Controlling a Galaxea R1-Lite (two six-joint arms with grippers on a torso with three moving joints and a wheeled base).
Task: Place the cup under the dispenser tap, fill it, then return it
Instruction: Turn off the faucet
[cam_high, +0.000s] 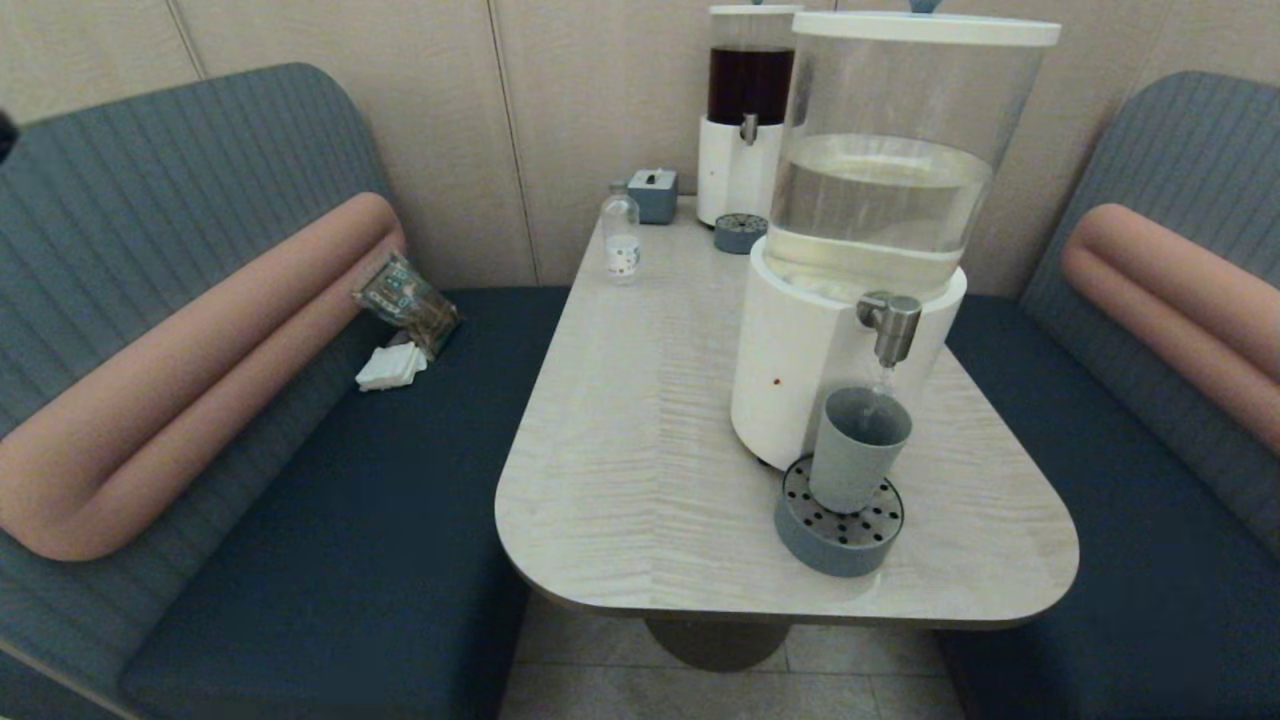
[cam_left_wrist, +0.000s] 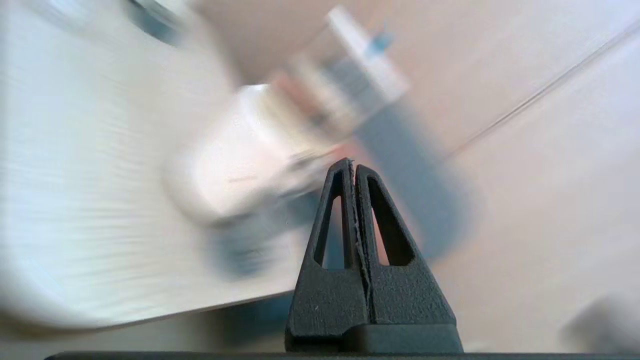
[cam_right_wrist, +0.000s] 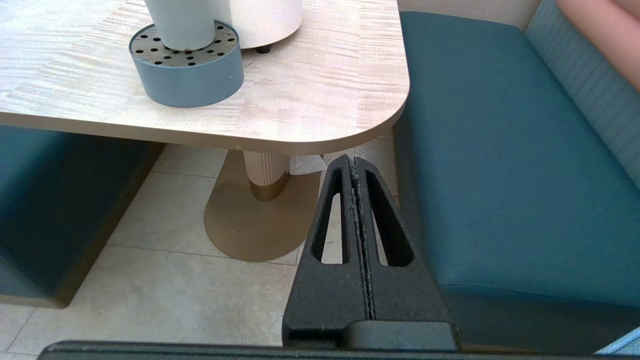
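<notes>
The grey-blue cup (cam_high: 858, 447) stands upright on the round perforated drip tray (cam_high: 838, 522), directly under the brushed-steel dispenser tap (cam_high: 890, 325). A thin stream runs from the tap into the cup. The tap belongs to the large clear-tank dispenser (cam_high: 880, 200) with pale liquid and a white base. Neither arm shows in the head view. My left gripper (cam_left_wrist: 354, 165) is shut and empty, with the smeared dispenser beyond it. My right gripper (cam_right_wrist: 354, 161) is shut and empty, low beside the table's near right corner; the cup's lower part (cam_right_wrist: 180, 22) and the drip tray (cam_right_wrist: 186, 65) show there.
A smaller dark-liquid dispenser (cam_high: 748, 110) with its own drip tray (cam_high: 739, 232) stands at the back of the table (cam_high: 640, 420). A small clear bottle (cam_high: 621, 240) and a grey box (cam_high: 654, 194) sit near it. Blue bench seats (cam_high: 350, 520) flank the table.
</notes>
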